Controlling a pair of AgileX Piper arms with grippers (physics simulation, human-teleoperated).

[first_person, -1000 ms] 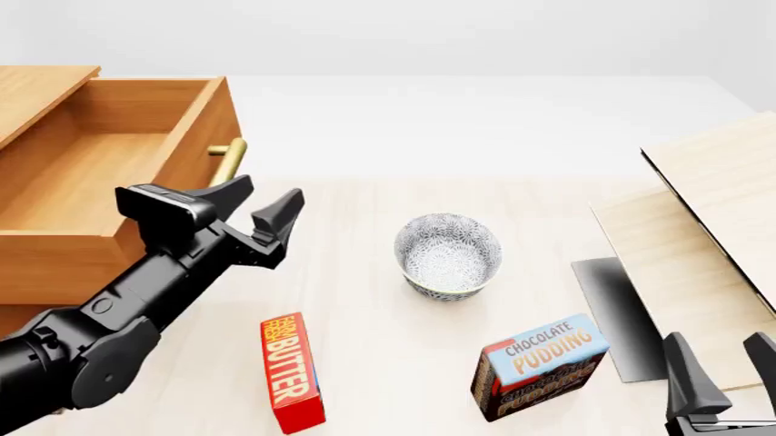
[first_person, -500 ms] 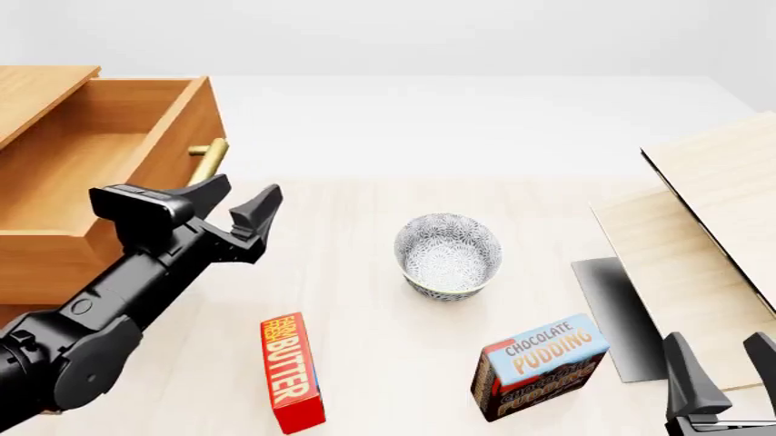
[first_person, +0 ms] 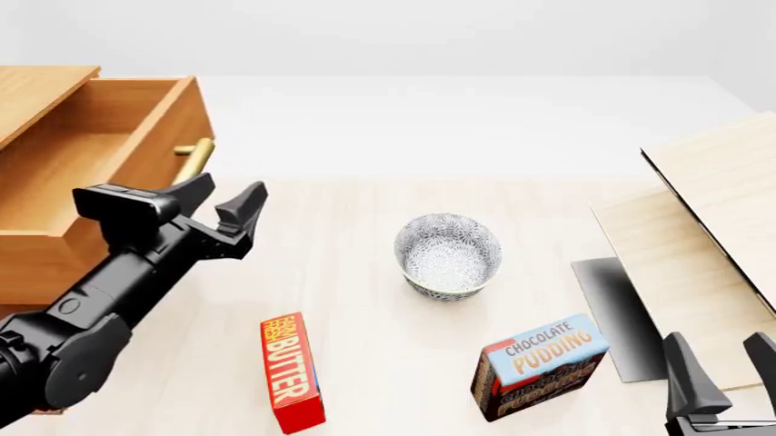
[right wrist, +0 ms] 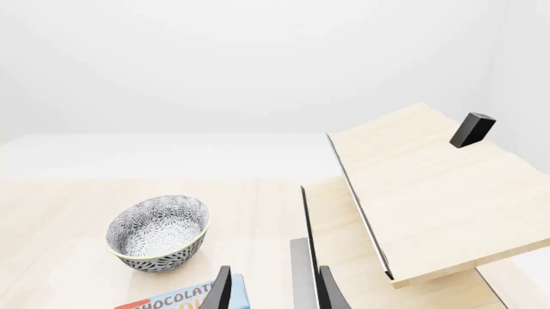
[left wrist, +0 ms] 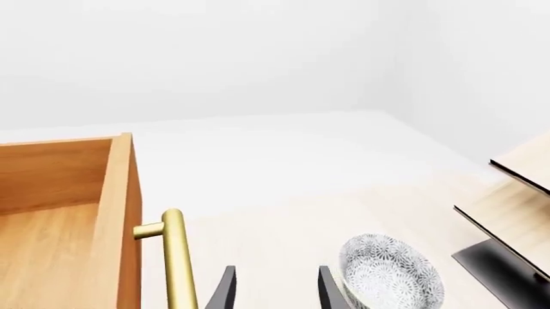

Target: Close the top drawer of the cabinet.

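Right gripper (first_person: 725, 377) low at near right edge, fingers apart, butter box (first_person: 291, 371) and pudding box (first_person: 541, 365) near, bowl (first_person: 448, 255) mid-table, left gripper (first_person: 221, 205) spread, empty, just beside brass handle (first_person: 192, 159), top drawer (first_person: 91, 177) pulled out of cabinet (first_person: 36, 98) at far left.

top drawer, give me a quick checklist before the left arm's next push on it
1. top drawer shut: not ok, it stands well out of the cabinet.
2. Left gripper empty: ok, jaws open with nothing between them.
3. Left gripper against the drawer front: cannot tell; it sits beside the brass handle, but contact does not show.
4. Inside of the drawer free of things: ok in the part that shows.
5. Bowl and butter box out of the push path: ok, both lie on the table away from the drawer.
6. Right gripper out of the way: ok, low at the table's right.
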